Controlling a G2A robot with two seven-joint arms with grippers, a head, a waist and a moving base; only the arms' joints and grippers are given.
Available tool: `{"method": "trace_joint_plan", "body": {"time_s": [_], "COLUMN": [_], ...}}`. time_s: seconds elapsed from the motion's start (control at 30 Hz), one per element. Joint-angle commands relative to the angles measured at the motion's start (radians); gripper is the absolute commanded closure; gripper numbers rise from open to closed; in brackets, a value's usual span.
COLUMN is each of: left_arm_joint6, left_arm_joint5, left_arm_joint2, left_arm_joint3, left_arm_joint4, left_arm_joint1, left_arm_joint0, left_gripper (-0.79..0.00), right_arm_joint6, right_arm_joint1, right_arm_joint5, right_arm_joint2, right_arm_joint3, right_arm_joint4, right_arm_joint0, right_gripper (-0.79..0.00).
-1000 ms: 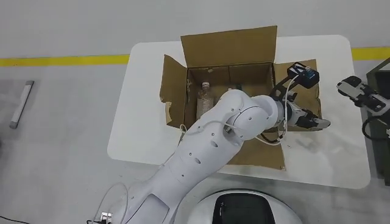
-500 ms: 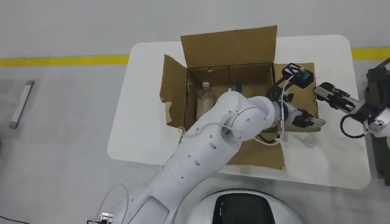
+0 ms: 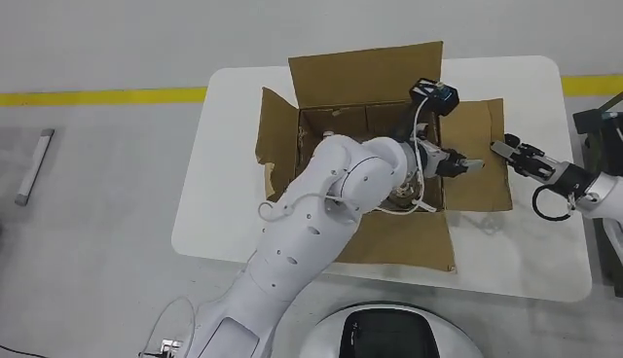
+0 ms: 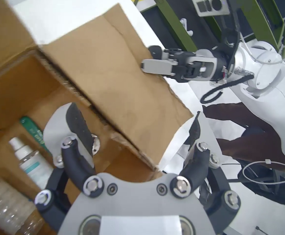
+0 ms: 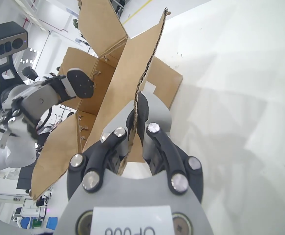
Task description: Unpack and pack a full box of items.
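Top view: the left gripper (image 3: 467, 164) has been drawn left from the right flap (image 3: 482, 188) to the box (image 3: 365, 76) rim, and the right gripper (image 3: 502, 147) brought to the flap's edge.
Left wrist view: its jaws are held wide apart.
Right wrist view: the flap's edge is pinched.

left arm (image 3: 355, 173) blocks box (image 3: 350, 120), right flap (image 3: 477, 168) spread

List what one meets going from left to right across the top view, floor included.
Grey bar on the floor → left box flap → left gripper, open → right gripper, shut on the right box flap.
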Motion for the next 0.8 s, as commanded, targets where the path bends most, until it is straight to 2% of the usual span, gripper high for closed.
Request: {"method": "trace_joint_plan", "body": {"time_s": [0.0,0.2,0.27,0.37,0.53,0.77], "left_arm_joint6": [-0.038,-0.171,-0.207,-0.239,-0.271,-0.271], "left_arm_joint5": [0.04,0.13,0.134,0.157,0.196,0.196], "left_arm_joint2": [-0.039,-0.086,-0.068,-0.054,-0.033,-0.033], "left_arm_joint3": [-0.016,-0.014,-0.004,0.015,0.045,0.045], "left_arm_joint4": [0.069,0.316,0.434,0.52,0.567,0.567], "left_arm_joint1": [0.014,0.048,0.055,0.059,0.053,0.053], "left_arm_joint0": [0.015,0.059,0.061,0.076,0.09,0.09], "left_gripper": [-0.785,-0.785,-0.785,-0.785,-0.785,-0.785], "right_arm_joint6": [-0.008,-0.025,-0.026,-0.029,-0.036,-0.045], "right_arm_joint1": [0.0,0.003,0.004,0.005,0.007,0.006], "right_arm_joint5": [-0.002,-0.004,-0.005,-0.005,-0.002,-0.004], "right_arm_joint2": [0.005,0.025,0.033,0.042,0.05,0.051], "right_arm_joint3": [-0.008,-0.045,-0.062,-0.081,-0.109,-0.123], "right_arm_joint4": [-0.004,-0.024,-0.031,-0.045,-0.068,-0.059], "right_arm_joint0": [-0.006,-0.029,-0.038,-0.049,-0.062,-0.07], "right_gripper": [0.0,0.0,0.0,0.0,0.0,0.0]}}
